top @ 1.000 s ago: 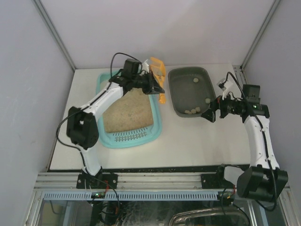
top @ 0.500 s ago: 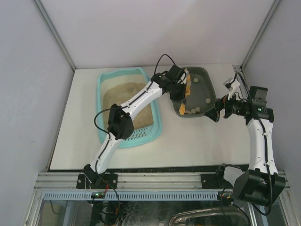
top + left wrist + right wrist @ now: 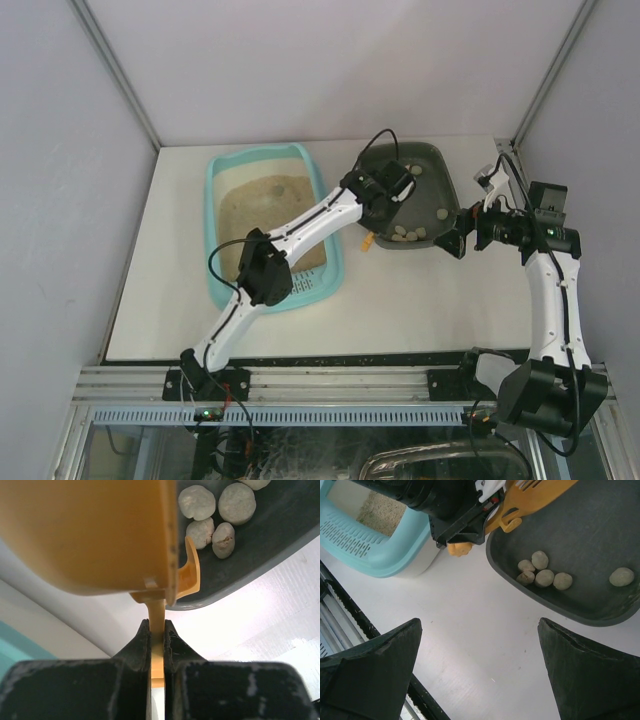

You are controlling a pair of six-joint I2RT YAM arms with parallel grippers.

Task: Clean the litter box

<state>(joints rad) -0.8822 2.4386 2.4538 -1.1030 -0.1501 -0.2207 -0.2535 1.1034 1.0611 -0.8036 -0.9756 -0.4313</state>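
Within the last second the left arm has swung from the far right rim of the litter box (image 3: 213,215) across to the dark grey tray (image 3: 385,165). The left gripper (image 3: 156,630) is pinching the thin handle of the orange litter scoop (image 3: 90,535), whose bowl now hangs over the tray's 7 o'clock corner. Only the bowl's underside shows from the wrist, so any load in it is not visible. Pale clumps (image 3: 542,572) lie bunched at the tray's near end, with one more toward its far end and one by its right side. In my judgement this is a dumping pass, either in hand or just finished, with a return to the box to follow. The litter box sits at 10 o'clock on the counter (image 3: 400,300), with tan litter inside and its grate strip at the near end. The right gripper (image 3: 479,625) is spread and holds nothing, hovering at the tray's 4 o'clock corner. The counter is white and smooth, enclosed by pale grey panels in metal framing.
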